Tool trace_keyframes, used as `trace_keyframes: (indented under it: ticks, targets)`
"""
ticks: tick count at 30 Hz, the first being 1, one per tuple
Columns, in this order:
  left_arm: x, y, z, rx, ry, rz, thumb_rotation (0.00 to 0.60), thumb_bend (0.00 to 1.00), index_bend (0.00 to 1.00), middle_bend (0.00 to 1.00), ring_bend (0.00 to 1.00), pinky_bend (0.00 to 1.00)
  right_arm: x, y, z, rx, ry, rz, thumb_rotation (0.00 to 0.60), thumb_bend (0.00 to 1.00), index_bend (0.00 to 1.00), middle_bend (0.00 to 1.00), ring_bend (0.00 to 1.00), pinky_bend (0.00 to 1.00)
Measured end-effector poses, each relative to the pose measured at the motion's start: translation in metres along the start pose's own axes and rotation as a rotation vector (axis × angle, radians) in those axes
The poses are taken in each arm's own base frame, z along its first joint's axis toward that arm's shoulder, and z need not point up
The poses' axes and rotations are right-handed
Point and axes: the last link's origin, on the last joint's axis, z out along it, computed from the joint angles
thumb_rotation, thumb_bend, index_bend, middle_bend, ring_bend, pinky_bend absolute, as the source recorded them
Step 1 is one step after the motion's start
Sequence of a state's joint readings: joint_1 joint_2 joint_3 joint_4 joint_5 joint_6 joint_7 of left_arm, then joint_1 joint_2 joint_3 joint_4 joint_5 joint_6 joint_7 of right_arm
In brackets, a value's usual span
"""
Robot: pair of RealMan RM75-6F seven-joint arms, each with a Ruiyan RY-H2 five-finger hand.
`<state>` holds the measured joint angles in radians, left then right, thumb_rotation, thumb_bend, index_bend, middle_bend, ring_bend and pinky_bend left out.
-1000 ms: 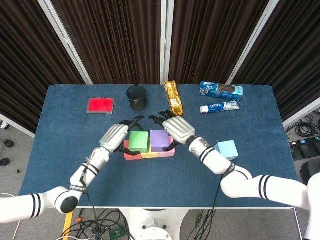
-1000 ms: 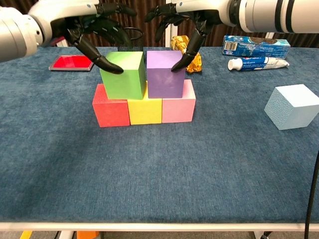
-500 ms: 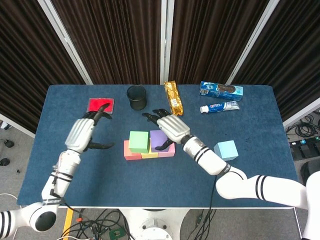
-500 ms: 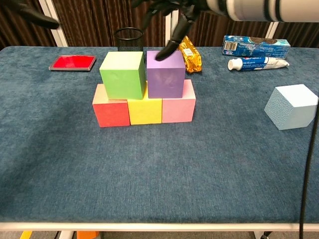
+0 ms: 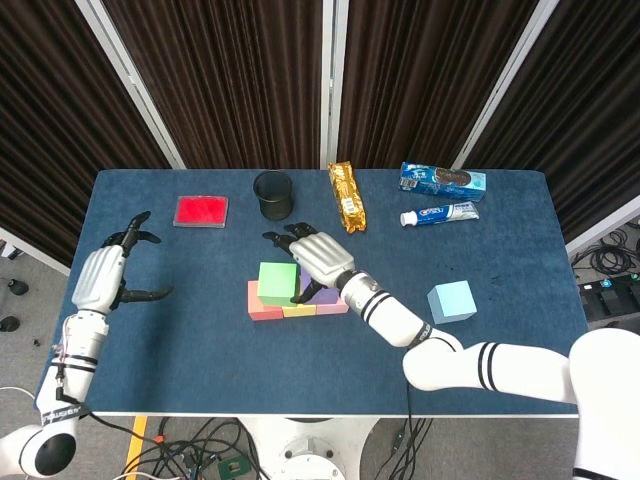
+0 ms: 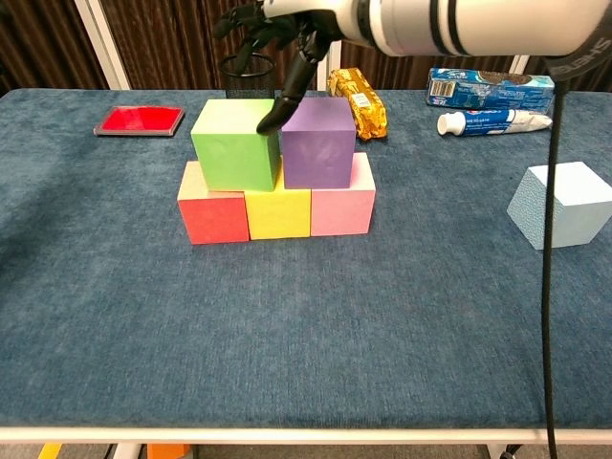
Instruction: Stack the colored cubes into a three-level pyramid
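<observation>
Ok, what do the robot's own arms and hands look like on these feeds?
Both arms are glossy white with black bands at the joints. Each hand has a silver-grey metallic back and black fingers: see the left hand and right hand in the head view. The right hand shows in the chest view too, with a thin black cable hanging from the right arm. No sleeves are visible.

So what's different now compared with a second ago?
The left robot hand left the green cube and pulled away left. The right robot hand slid from the purple cube to the seam between them. Cubes, including the light blue cube, stayed put.
</observation>
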<state>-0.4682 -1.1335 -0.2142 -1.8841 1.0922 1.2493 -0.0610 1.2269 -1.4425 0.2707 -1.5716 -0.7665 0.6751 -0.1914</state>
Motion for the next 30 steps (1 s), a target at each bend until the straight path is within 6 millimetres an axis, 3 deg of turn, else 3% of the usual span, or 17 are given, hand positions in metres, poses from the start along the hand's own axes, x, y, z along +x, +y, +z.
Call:
trace_keyframes:
  ticks: [7,19,30]
  targets:
    - [0.009,-0.015,-0.007,0.026,0.011,-0.016,0.6,0.09,0.03,0.29,0.17,0.16,-0.001,-0.005,0.004,0.004,-0.01,-0.011,0.6,0.0,0.0,0.19,0.0,0.0]
    - [0.007,-0.03,-0.011,0.051,0.004,-0.018,0.6,0.09,0.03,0.29,0.17,0.16,-0.009,-0.009,0.018,-0.007,-0.003,-0.059,0.6,0.0,0.0,0.36,0.0,0.0]
    - [0.005,-0.033,-0.007,0.052,0.001,-0.017,0.6,0.09,0.03,0.29,0.17,0.16,0.0,-0.008,0.016,0.016,-0.009,-0.075,0.6,0.03,0.0,0.39,0.0,0.0]
